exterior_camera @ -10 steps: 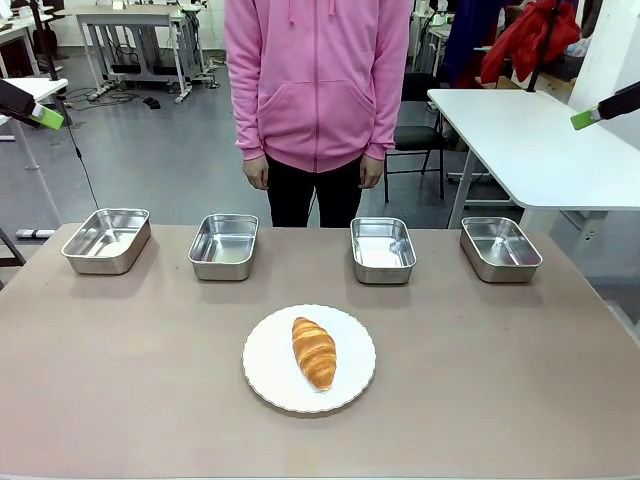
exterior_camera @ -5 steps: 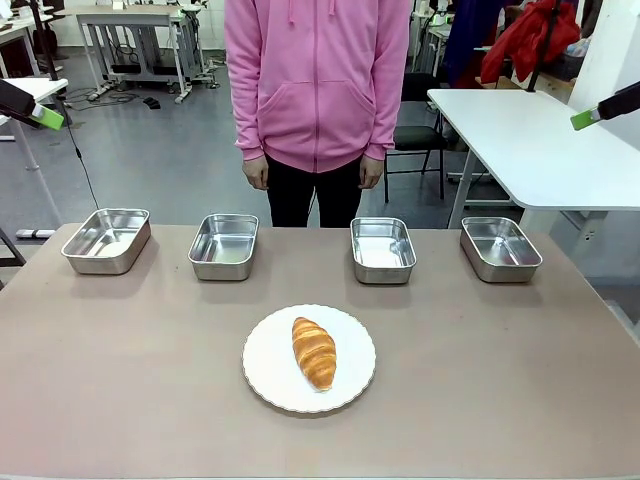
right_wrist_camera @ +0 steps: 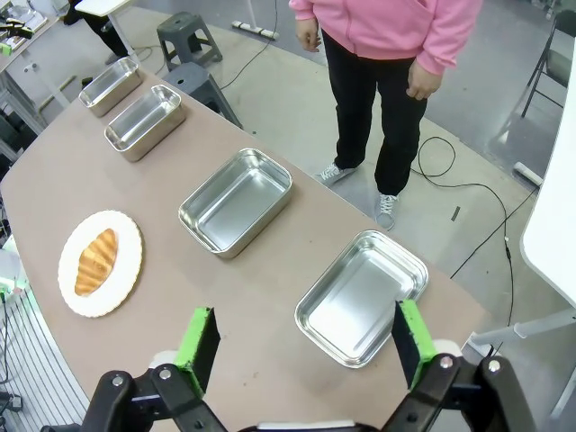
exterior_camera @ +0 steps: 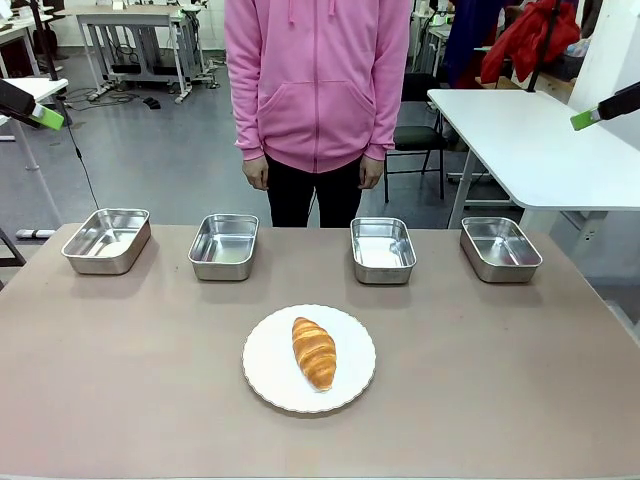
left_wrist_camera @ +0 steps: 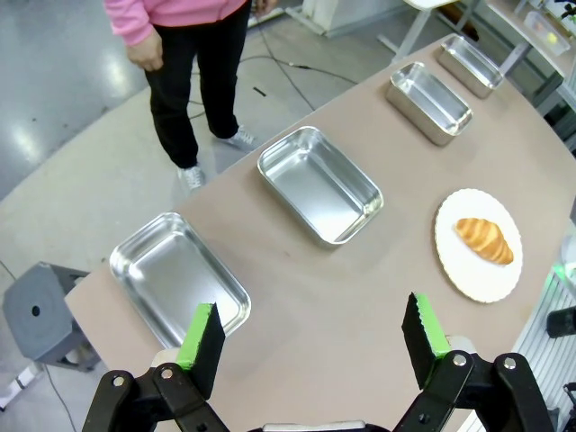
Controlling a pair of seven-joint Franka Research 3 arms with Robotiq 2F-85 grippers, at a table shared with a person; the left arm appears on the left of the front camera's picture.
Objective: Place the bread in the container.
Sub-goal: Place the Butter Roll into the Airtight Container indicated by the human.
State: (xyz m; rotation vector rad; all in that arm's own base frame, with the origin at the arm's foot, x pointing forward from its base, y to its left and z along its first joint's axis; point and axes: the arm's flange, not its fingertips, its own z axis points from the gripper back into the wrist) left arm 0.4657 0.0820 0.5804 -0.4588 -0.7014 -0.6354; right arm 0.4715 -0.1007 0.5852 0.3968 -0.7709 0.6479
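Observation:
The bread, a golden-brown croissant (exterior_camera: 314, 352), lies on a round white plate (exterior_camera: 262, 380) near the table's front middle. Four alike steel trays stand empty in a row along the far edge: (exterior_camera: 106, 240), (exterior_camera: 223, 246), (exterior_camera: 383, 250), (exterior_camera: 500, 249). I cannot tell which one is the container. High at the left, my left gripper (left_wrist_camera: 310, 328) hangs open over the left-end tray (left_wrist_camera: 178, 279), with the croissant (left_wrist_camera: 484, 240) far off. My right gripper (right_wrist_camera: 304, 337) is open too, high above the right-end tray (right_wrist_camera: 362, 297). Both hold nothing.
A person in a pink hoodie (exterior_camera: 318, 80) stands at the far side, hands (exterior_camera: 256, 172) hanging down off the table. A white table (exterior_camera: 530, 140) stands behind on the right. The brown tabletop (exterior_camera: 120, 360) is bare around the plate.

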